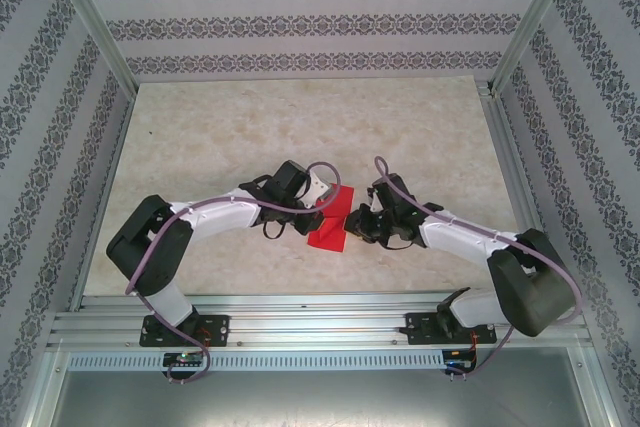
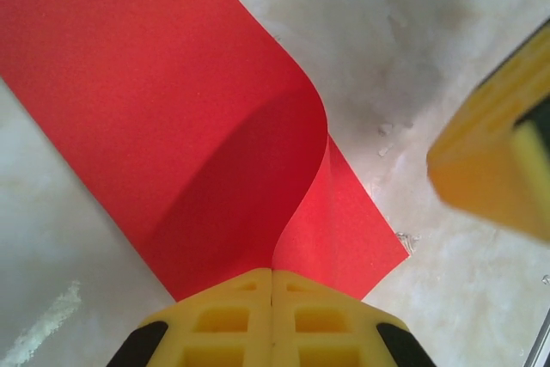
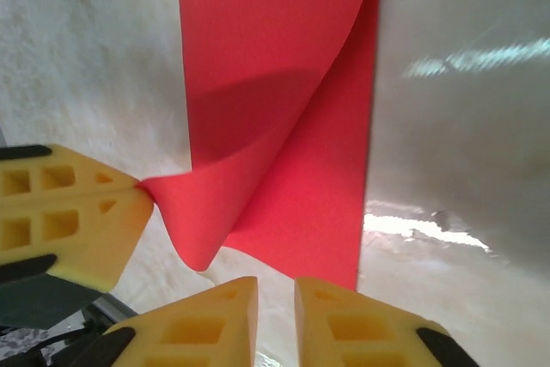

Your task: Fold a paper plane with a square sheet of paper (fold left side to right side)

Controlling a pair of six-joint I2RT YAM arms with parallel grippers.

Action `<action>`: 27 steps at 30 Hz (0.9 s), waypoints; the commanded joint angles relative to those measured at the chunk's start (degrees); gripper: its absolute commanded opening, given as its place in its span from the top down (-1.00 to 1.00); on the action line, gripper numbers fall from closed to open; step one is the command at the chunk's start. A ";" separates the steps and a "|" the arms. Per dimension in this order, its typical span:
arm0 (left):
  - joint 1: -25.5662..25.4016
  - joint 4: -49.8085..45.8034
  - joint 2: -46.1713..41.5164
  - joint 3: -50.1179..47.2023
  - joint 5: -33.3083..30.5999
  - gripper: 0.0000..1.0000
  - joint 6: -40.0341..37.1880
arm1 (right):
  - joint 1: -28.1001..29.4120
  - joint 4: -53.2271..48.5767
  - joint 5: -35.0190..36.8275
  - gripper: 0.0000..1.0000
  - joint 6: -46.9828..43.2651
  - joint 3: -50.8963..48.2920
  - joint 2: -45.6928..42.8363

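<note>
One red paper sheet, one side curled up, at the middle of the table | two grippers: left gripper clamped on its raised edge | right gripper narrowly apart, holding nothing, just beside the paper

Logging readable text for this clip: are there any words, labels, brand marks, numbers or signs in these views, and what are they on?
No text can be read.
square sheet of paper: plain red, no print.
left gripper and right gripper: plain yellow fingers, no marks.
patterned walls: ornament, not lettering.
small parts below the arm bases: too small to read.
</note>
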State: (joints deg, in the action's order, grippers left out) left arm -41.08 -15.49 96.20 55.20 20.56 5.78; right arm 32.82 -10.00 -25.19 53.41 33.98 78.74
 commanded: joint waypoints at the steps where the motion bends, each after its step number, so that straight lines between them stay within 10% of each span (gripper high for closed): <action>1: 1.47 -0.34 0.78 1.66 1.82 1.00 -2.43 | 2.47 7.22 0.43 0.71 5.21 -1.43 2.44; 27: 3.67 -2.08 6.83 5.45 0.47 1.00 -4.35 | 4.42 -1.73 3.83 0.78 3.66 0.91 11.69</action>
State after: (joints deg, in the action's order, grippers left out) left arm -38.24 -16.47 102.17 58.70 21.28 3.18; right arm 36.40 -8.43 -23.86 58.41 34.81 88.62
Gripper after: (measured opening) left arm 0.061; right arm 0.109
